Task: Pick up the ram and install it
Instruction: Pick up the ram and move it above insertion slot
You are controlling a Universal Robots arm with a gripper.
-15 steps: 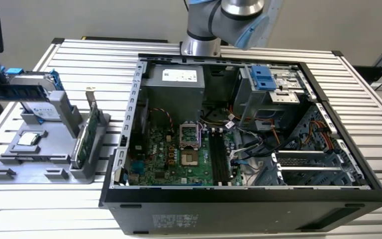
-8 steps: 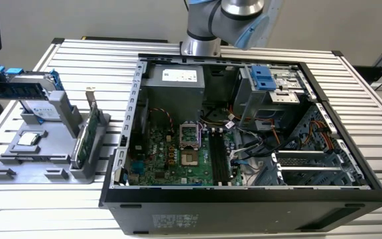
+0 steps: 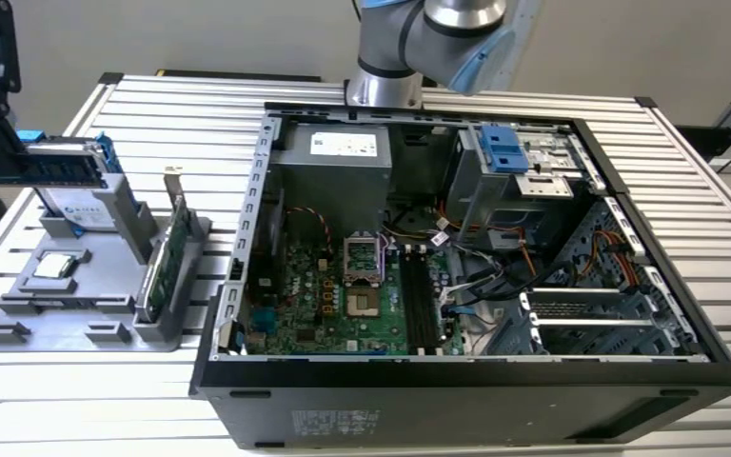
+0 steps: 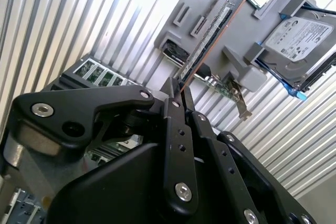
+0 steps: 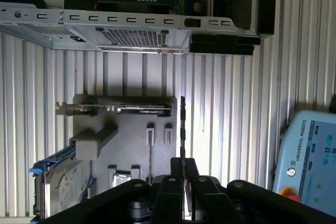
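Gripping the ram (image 5: 182, 124) edge-on between closed fingers, the gripper (image 5: 182, 162) holds it over the holder's (image 5: 131, 145) edge, its long axis running straight out from the fingertips toward the case (image 5: 131, 24). One holder, beside the case on the table (image 3: 175, 105), carries one drive (image 3: 87, 205), one card (image 3: 168, 252) and one processor (image 3: 56, 267). One open case contains one motherboard (image 3: 327, 305).
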